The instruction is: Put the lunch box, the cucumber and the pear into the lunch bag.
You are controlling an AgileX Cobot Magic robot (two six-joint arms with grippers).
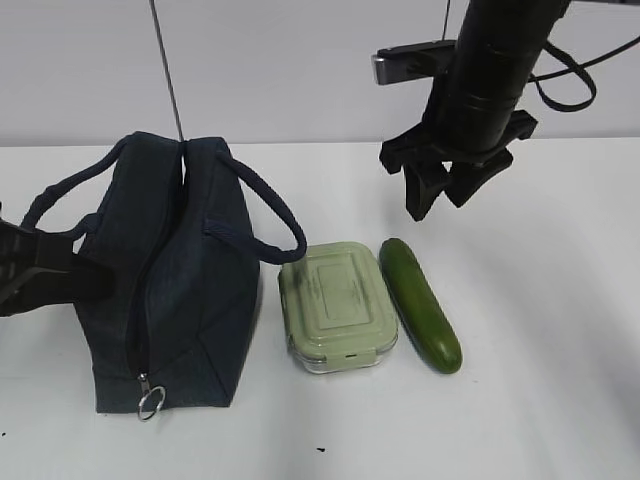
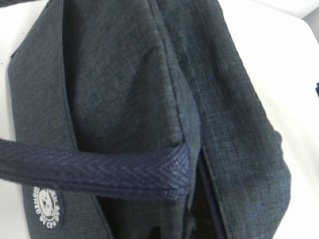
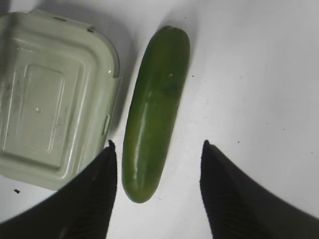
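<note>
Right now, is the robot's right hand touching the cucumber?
Apart. The right wrist view shows the open right hand above the cucumber, fingers on either side, clear of it.

One lunch bag (image 1: 190, 290), one lunch box (image 1: 337, 305) and one cucumber (image 1: 419, 305) are lying on one tabletop (image 1: 560, 300); two grippers, left (image 1: 45, 270) and right (image 1: 440, 190), are showing.

lunch bag (image 1: 190, 300) dark navy, woven fabric with fine heathered texture; handles (image 1: 255, 215) navy with herringbone weave in left wrist view. small round white printed logo (image 2: 48, 206) on bag side. zipper ring pull (image 1: 150, 402) silver. lunch box (image 1: 335, 300) pale sage-green lid over clear base. cucumber (image 1: 420, 305) smooth dark green, glossy highlights. counter (image 1: 540, 400) white with few tiny dark specks. right claw (image 1: 443, 196) black, ribbed inner faces.
</note>
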